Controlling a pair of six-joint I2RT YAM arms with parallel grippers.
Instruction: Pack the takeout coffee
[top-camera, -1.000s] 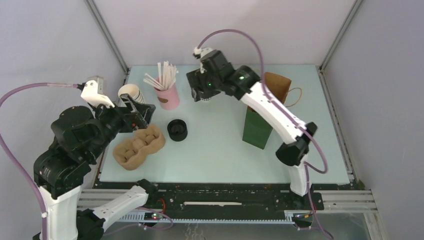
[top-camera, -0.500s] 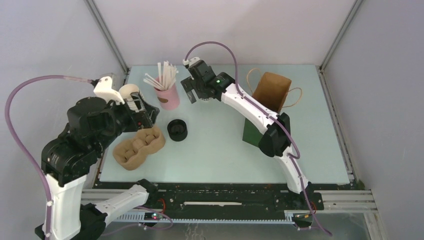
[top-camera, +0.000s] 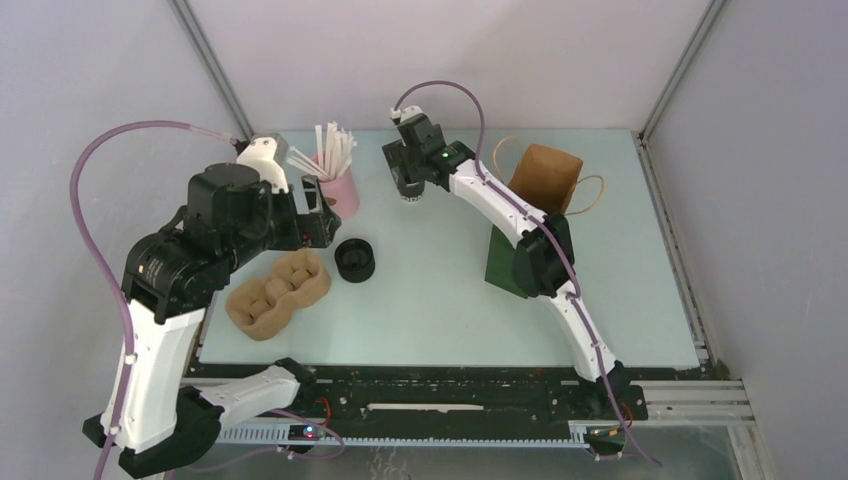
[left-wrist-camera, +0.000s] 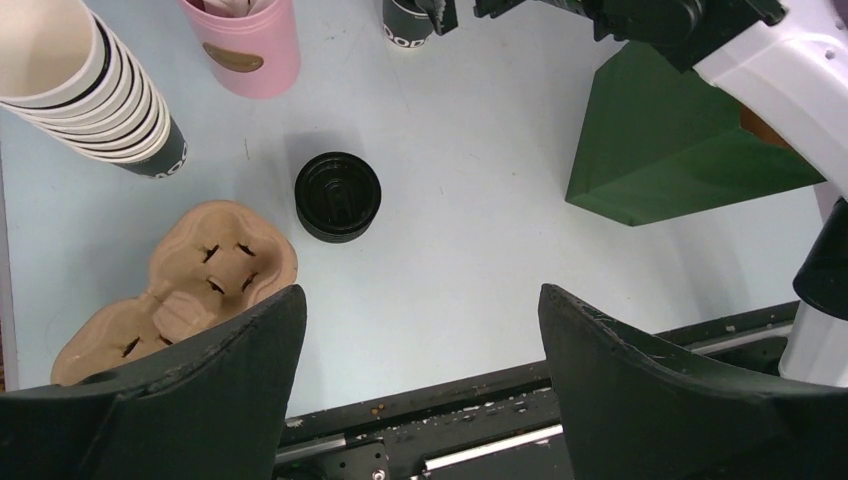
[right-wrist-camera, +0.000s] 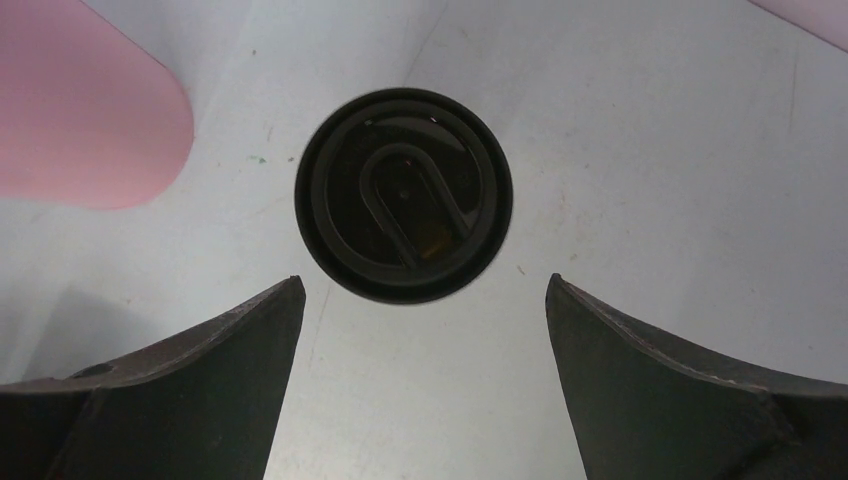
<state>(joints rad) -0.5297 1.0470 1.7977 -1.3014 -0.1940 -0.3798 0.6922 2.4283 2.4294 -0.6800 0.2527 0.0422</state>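
The step in hand is the reach for the coffee (right-wrist-camera: 403, 195). It stands near the far edge of the bench (top-camera: 440, 300), just right of the pink cup (left-wrist-camera: 245, 45) and well left of the bag (top-camera: 545, 178). The right gripper (right-wrist-camera: 422, 285) hangs directly over its lid with its fingers spread wide and nothing between them. The left gripper (left-wrist-camera: 417, 300) is likewise spread and empty, above the bench's left part.

Next, I judge, the right gripper must drop until its fingers flank the cup below the lid, close on it, then lift it and carry it right to the bag's open mouth.

As for writing, white letters on the coffee's side read roughly "OOD", cut off. The pink cup bears a tan oval label I cannot read. The lid shows only a raised U shape.
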